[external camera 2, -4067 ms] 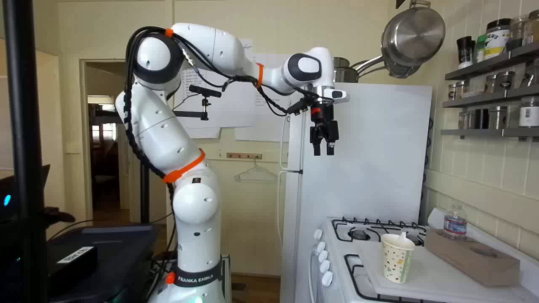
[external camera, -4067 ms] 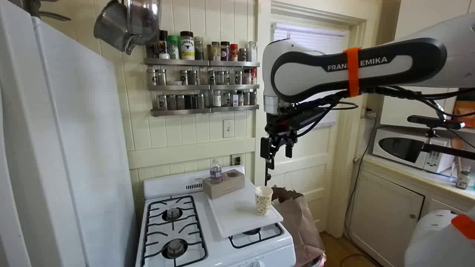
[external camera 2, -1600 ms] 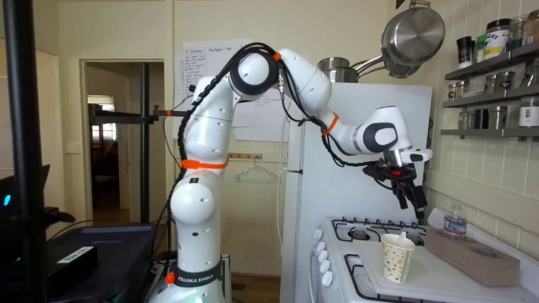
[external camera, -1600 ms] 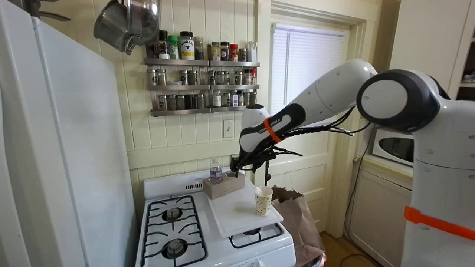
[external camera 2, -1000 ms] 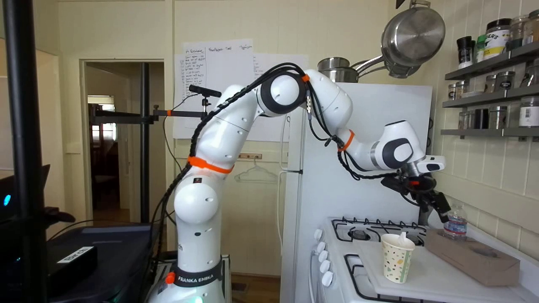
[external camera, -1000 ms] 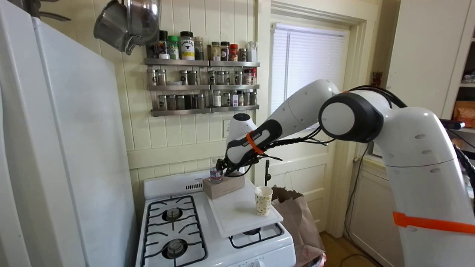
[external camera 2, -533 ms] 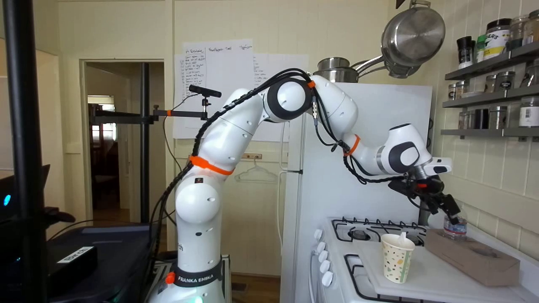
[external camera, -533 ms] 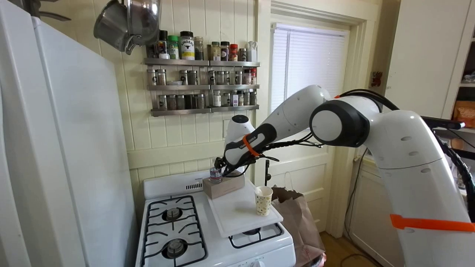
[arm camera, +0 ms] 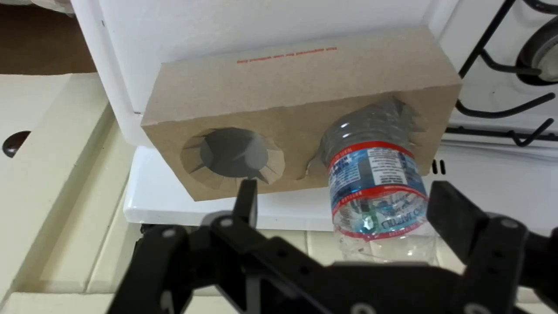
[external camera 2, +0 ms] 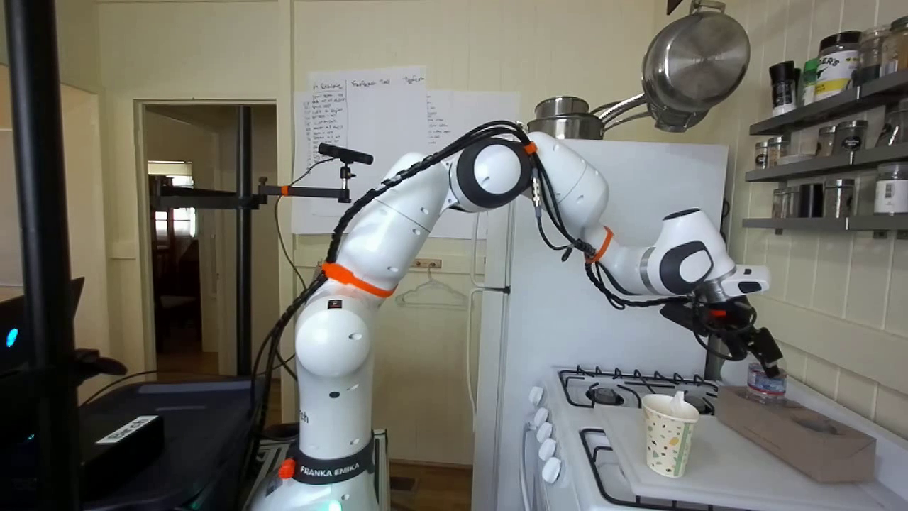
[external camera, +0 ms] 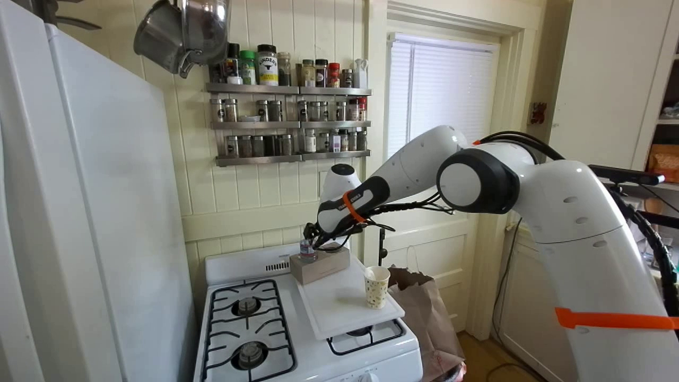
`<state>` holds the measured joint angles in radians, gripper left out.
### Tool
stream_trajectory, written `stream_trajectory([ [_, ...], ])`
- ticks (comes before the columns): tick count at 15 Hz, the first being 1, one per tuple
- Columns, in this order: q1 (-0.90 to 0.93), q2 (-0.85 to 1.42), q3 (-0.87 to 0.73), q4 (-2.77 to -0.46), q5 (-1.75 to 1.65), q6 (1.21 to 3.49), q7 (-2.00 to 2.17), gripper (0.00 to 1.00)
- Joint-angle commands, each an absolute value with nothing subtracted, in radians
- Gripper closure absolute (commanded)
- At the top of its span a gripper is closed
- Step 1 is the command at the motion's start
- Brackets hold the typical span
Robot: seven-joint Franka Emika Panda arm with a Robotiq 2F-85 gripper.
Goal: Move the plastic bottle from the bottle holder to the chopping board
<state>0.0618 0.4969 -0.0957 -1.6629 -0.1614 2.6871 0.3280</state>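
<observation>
The spread black gripper (arm camera: 343,192) straddles the clear plastic bottle (arm camera: 378,176), steadied, wrist-view four o'clock, by the beige cardboard box (arm camera: 296,80)

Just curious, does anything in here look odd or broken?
Yes: the chopping board partly covers a stove burner, which seems odd. In the wrist view, the cardboard bottle holder looks torn beside the plastic bottle.

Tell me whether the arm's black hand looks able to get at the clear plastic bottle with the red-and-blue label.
Likely yes: in the wrist view the open hand has a finger on each side of the bottle, which sticks up from the oblong brown cardboard box; nothing seems to block it.
</observation>
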Motion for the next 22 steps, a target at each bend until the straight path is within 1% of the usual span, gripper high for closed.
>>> stream_trajectory([
  [1,0.056,0.550,-0.075,-1.603,-0.105,2.707,0.276,0.00],
  [10,0.052,0.645,-0.062,-1.531,-0.078,2.851,0.214,0.00],
  [11,0.052,0.653,-0.061,-1.525,-0.071,2.857,0.207,0.25],
  [12,0.051,0.658,-0.058,-1.521,-0.067,2.861,0.198,0.26],
  [13,0.053,0.662,-0.060,-1.517,-0.066,2.865,0.195,0.33],
  [14,0.055,0.664,-0.062,-1.514,-0.065,2.869,0.192,0.42],
  [17,0.058,0.671,-0.070,-1.501,-0.068,2.872,0.189,0.65],
  [19,0.059,0.675,-0.075,-1.495,-0.070,2.876,0.190,0.77],
  [21,0.059,0.669,-0.075,-1.499,-0.070,2.879,0.189,0.80],
  [22,0.057,0.662,-0.073,-1.504,-0.069,2.881,0.187,0.83],
])
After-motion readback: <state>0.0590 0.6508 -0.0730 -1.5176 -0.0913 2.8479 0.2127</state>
